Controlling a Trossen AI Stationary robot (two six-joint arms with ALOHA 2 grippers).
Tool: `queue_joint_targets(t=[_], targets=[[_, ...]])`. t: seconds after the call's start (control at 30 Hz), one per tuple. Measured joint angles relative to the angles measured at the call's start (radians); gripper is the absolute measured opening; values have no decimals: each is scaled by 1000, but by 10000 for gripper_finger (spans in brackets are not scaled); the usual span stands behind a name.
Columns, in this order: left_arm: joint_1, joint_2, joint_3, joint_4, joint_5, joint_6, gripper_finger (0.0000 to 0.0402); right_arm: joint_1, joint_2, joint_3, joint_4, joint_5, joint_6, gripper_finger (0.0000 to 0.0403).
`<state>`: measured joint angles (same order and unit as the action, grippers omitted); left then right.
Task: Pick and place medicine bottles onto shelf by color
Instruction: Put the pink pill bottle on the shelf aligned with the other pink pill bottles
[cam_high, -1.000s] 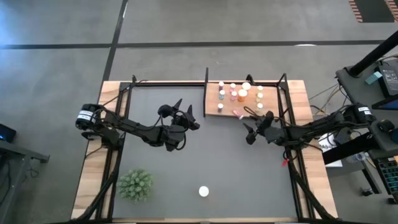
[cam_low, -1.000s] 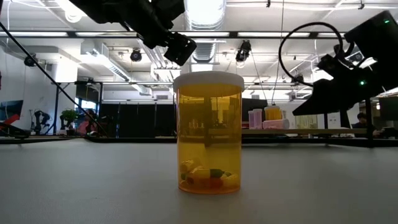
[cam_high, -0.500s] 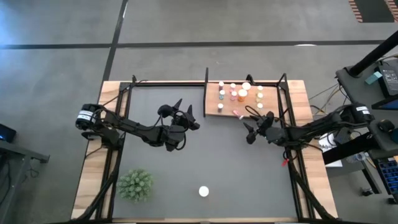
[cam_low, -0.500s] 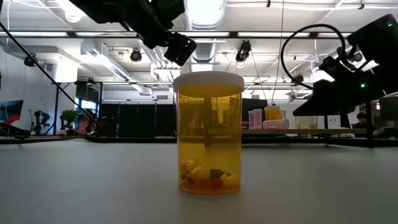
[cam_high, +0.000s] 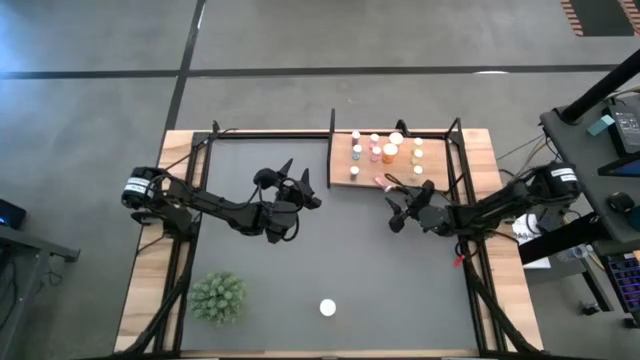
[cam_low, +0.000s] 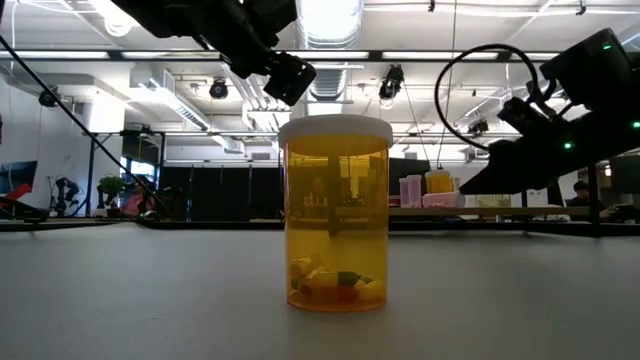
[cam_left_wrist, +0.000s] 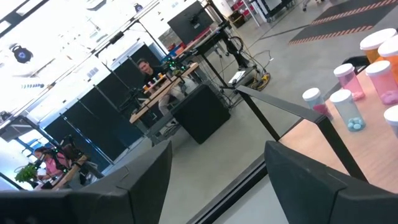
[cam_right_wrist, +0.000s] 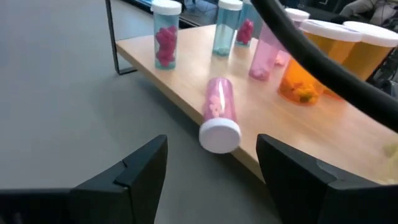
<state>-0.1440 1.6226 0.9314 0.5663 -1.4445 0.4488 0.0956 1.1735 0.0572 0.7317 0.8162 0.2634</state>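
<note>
The shelf sits at the far edge of the grey mat, toward its right corner, and carries most of the medicine bottles. In the right wrist view one pink bottle lies on its side at the shelf's near edge, white cap hanging just over the edge, with pink pills inside. Behind it a clear bottle stands upright holding pink-red pills, and an orange bottle holds mixed pills.

Another orange bottle stands alone near the mat's front edge, with a few pills at its bottom. A green plant is at the front left corner.

The right gripper hovers just in front of the shelf, fingers spread and empty. The left gripper hangs over the middle left of the mat, fingers spread, holding nothing.
</note>
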Motion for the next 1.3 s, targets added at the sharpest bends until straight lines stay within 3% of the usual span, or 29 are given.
queue_joint_targets(t=[0.13,0.33,0.6,1.3], targets=[[0,0,0,0,0,0,240,-1,71,40,6,6,-13,237],[0,0,0,0,0,0,240,-3,181,97,7,116,-56,235],[0,0,0,0,0,0,240,-3,283,125,8,127,-19,222],[0,0,0,0,0,1,240,-27,316,168,36,135,-40,158]])
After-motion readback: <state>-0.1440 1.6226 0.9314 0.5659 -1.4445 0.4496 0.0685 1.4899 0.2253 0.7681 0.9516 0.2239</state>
